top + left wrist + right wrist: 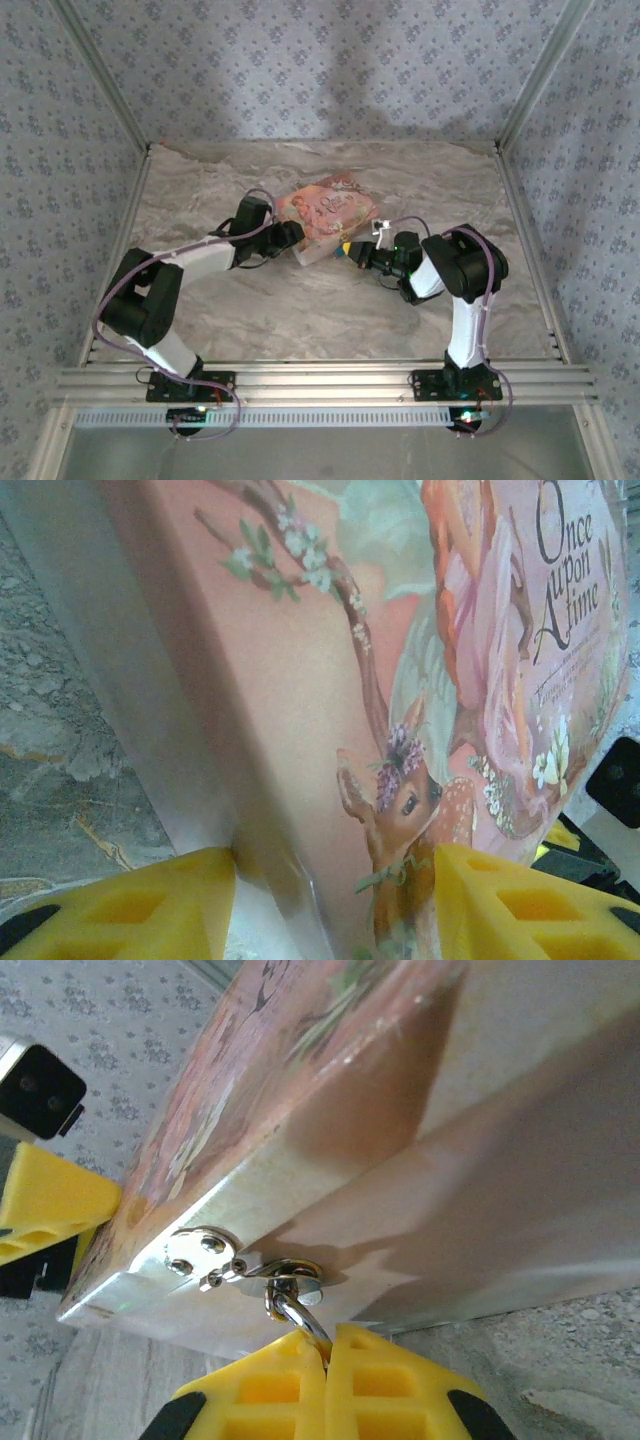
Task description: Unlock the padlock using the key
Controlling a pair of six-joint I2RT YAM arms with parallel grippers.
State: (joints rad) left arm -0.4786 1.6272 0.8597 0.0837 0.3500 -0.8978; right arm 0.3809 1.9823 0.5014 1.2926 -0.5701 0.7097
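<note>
A book-shaped box [325, 215] with a pink fairy-tale cover lies mid-table, lifted slightly at its near side. My left gripper [295, 238] straddles its left corner; in the left wrist view the yellow fingers [200, 890] press the box [330, 680] from both sides of the left gripper [335, 870]. My right gripper [328, 1338] is shut on a thin chrome loop [290, 1310], apparently the padlock's shackle, which passes through the staple of the silver hasp [200, 1250] on the box edge [420, 1170]. The padlock's body and the key are hidden.
Marbled tabletop [330, 310] surrounds the box, enclosed by patterned walls [300, 70] at the back and sides. An aluminium rail [320, 380] runs along the near edge by the arm bases. The left gripper's yellow finger [50, 1200] shows at the box's left side.
</note>
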